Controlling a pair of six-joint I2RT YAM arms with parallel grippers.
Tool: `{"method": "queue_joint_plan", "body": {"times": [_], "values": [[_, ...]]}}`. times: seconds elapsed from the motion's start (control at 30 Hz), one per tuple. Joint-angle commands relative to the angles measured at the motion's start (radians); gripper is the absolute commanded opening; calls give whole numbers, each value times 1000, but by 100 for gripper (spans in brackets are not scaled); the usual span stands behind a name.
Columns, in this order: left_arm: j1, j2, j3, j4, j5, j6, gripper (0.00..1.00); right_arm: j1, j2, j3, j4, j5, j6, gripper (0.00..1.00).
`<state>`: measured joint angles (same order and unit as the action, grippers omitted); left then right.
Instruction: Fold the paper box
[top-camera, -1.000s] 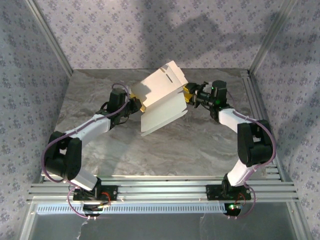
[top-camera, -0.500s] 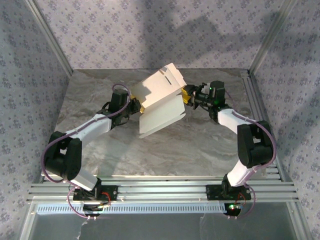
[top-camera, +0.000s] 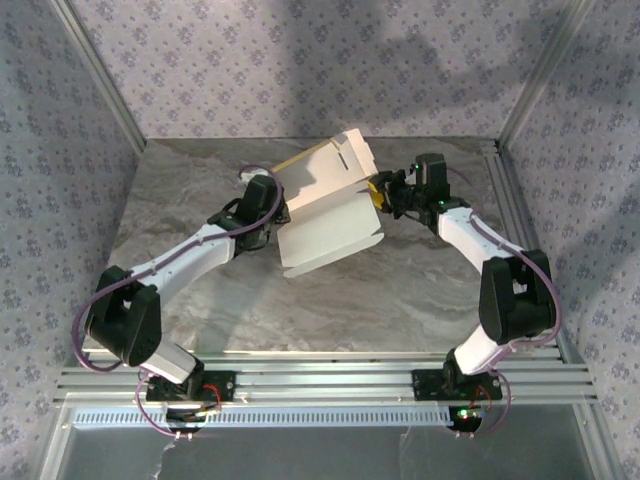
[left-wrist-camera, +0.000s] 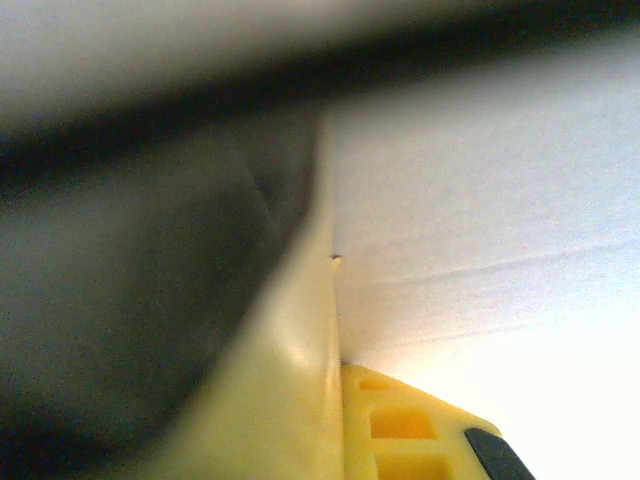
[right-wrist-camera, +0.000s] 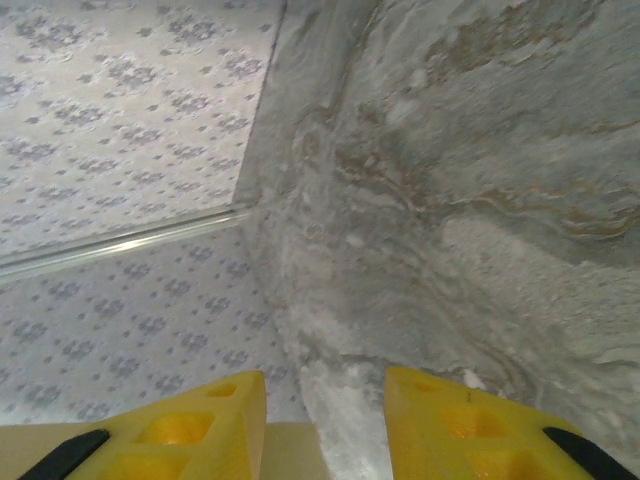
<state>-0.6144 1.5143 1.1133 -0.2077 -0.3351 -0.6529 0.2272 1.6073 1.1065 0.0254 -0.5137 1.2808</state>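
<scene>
Left end effector (top-camera: 282, 210) clamped shut on the paper box (top-camera: 330, 215), left edge. Right end effector (top-camera: 377, 192) part open, empty, just beside the box's right edge. Bare surface (top-camera: 330, 310) behind both.

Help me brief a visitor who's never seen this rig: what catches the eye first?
A big white paper box sheet, half raised off the grey marbled table at mid-back. The left gripper pinches its left edge, while the right gripper, yellow fingers apart, sits at its right edge.
</scene>
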Motion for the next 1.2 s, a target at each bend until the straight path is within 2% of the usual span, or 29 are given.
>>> {"method": "queue_joint_plan", "body": {"times": [0.0, 0.17, 0.3, 0.4, 0.5, 0.67, 0.87, 1.0, 1.17], "values": [[-90, -13, 77, -27, -76, 99, 0, 59, -33, 32, -105, -36, -90, 37], [-93, -6, 78, -33, -99, 83, 0, 57, -73, -1, -111, -14, -100, 36], [-41, -42, 28, 22, -8, 45, 0, -6, -121, -115, -63, -5, -75, 36], [-27, -54, 19, 28, 23, 52, 0, -56, -116, -159, -6, -47, -55, 37], [-29, -50, 25, 24, 26, 59, 0, -40, -79, -133, 5, -78, -55, 35], [-28, -33, 47, 10, 28, 74, 0, -2, -46, -93, 7, -60, -51, 33], [-29, -37, 43, -3, 15, 91, 0, -27, -61, -25, -146, 7, -141, 33], [-29, -45, 36, -4, 8, 94, 0, -60, -48, -45, -89, -27, -120, 34], [-31, -32, 46, -12, 11, 96, 0, -52, -42, -14, -90, -37, -125, 33]]}}
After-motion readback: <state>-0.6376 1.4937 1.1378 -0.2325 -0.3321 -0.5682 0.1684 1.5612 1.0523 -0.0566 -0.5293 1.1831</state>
